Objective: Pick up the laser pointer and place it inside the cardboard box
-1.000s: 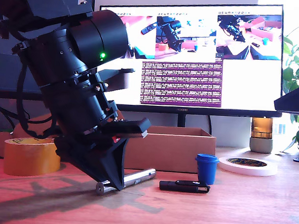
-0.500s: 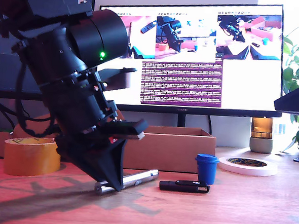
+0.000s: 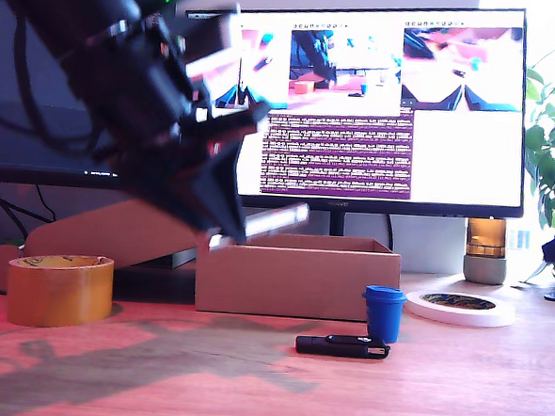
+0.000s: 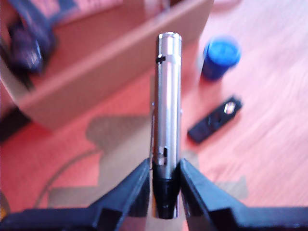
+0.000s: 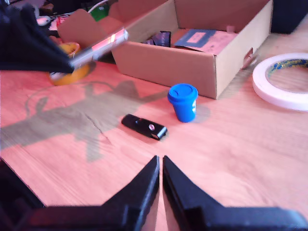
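Between my first pincer's (image 4: 166, 183) jaws: laser pointer (image 4: 167, 110).

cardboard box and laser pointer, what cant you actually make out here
- Exterior view: the cardboard box shows only its front wall, so its inside is hidden.
- Exterior view: the laser pointer and my first gripper are smeared by motion blur.
- First wrist view: the laser pointer's rear end is covered by the fingers.
- Second wrist view: items inside the box are too small to identify.
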Robot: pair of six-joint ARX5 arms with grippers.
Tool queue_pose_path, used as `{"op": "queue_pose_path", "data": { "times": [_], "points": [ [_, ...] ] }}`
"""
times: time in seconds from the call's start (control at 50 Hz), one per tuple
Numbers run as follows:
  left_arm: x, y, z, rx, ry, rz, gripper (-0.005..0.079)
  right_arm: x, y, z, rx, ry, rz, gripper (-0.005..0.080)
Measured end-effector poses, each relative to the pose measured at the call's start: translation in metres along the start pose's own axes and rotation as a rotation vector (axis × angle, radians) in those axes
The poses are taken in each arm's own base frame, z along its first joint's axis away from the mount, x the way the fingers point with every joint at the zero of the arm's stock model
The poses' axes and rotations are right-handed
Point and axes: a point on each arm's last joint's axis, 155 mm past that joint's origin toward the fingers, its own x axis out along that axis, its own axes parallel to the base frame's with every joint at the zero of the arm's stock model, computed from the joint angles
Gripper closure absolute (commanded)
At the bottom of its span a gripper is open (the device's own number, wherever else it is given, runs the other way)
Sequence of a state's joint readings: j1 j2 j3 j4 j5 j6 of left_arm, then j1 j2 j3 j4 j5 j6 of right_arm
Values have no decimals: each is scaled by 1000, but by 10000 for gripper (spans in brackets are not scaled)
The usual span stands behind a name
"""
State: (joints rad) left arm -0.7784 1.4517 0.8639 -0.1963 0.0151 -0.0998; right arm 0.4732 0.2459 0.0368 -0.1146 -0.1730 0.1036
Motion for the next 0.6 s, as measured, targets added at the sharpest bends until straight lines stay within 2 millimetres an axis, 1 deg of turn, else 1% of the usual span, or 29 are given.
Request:
{"op": "queue_pose_path", "data": {
  "times": [0.16,0.32,0.44,0.6],
  "points": [
    [-1,1,16,18,-63,1,635,0,2,14,-14,-57,10,763],
    [-2,6,28,19,-108,10,635,-2,9,30,-53,-120,39,763],
    [-3,16,35,24,-136,28,635,-2,9,32,-100,-128,35,763],
    [-5,28,48,15,-185,50,635,-2,9,32,-104,-129,35,763]
  ]
}}
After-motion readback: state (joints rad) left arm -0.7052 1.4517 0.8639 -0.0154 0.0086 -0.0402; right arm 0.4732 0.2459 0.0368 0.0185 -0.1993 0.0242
